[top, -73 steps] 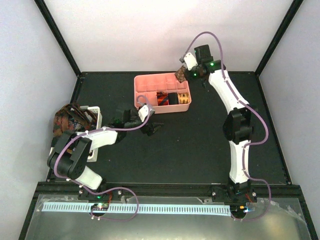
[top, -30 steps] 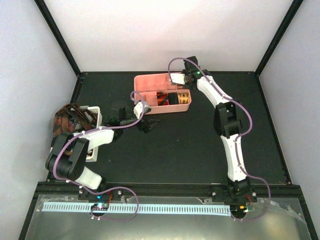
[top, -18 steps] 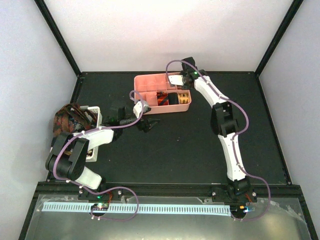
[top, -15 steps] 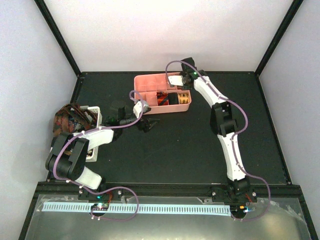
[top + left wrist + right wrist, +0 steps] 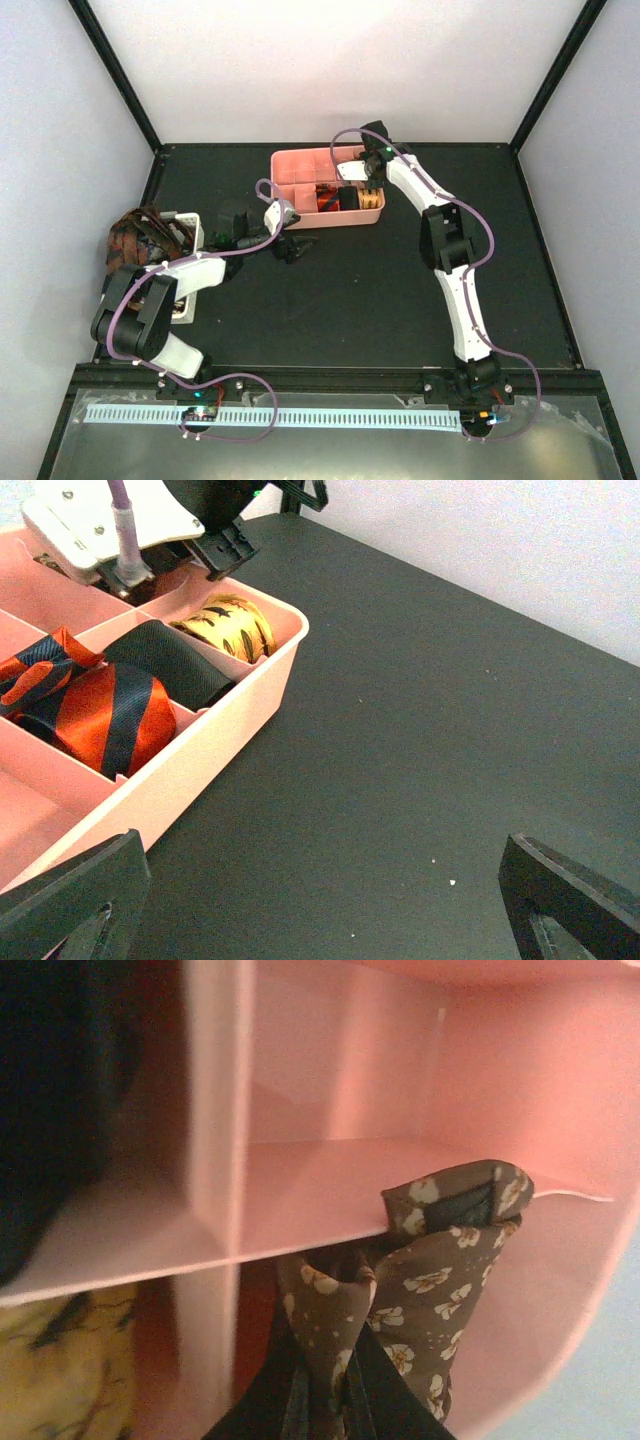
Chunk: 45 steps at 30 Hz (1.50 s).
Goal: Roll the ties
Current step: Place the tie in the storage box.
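My right gripper (image 5: 340, 1400) is shut on a rolled brown tie (image 5: 430, 1280) with a small pale flower print. It holds the roll down inside a back compartment of the pink tray (image 5: 300, 1200). In the top view the right gripper (image 5: 362, 172) hangs over the tray's back right part (image 5: 300, 160). Three rolled ties sit in the front compartments: red-orange striped (image 5: 100, 710), black (image 5: 170, 665) and gold (image 5: 230, 625). My left gripper (image 5: 320, 910) stands open and empty over the black table, just in front of the tray wall (image 5: 200, 770).
A white slotted basket (image 5: 190, 225) stands at the table's left edge, with a heap of loose ties (image 5: 135, 240) hanging over it. Black frame posts and pale walls close in the table.
The right arm has swung left and down from behind the tray and brought the brown tie into a back compartment. The left gripper has drifted slightly left and stays open.
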### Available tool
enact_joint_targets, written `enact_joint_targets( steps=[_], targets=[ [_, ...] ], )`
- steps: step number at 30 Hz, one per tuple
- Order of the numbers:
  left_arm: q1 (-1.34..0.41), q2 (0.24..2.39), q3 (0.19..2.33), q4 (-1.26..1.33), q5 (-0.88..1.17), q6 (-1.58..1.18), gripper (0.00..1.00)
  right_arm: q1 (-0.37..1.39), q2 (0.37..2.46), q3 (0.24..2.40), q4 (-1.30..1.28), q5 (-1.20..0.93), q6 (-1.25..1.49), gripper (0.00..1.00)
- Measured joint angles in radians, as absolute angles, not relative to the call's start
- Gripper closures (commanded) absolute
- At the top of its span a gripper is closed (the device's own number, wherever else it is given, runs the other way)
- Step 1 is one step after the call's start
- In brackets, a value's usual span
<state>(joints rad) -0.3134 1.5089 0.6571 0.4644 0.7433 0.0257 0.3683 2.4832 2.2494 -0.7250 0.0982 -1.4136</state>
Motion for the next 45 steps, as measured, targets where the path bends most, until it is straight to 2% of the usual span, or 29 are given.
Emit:
enact_joint_targets(
  steps=[10, 16, 26, 45],
  targets=[
    [-0.313, 1.509, 0.657, 0.465, 0.763, 0.016, 0.01, 0.364, 2.411, 2.218, -0.962, 0.094, -1.42, 0.98],
    [-0.313, 1.512, 0.656, 0.472, 0.766, 0.006, 0.01, 0.364, 2.414, 2.255, -0.997, 0.115, -1.38, 0.98],
    [-0.313, 1.513, 0.654, 0.472, 0.771, 0.002, 0.01, 0.364, 2.469, 2.299, -0.906, 0.169, -1.342, 0.8],
    [-0.307, 1.513, 0.652, 0.471, 0.772, 0.005, 0.01, 0.364, 2.472, 2.258, -0.753, 0.183, -1.33, 0.78]
  ],
)
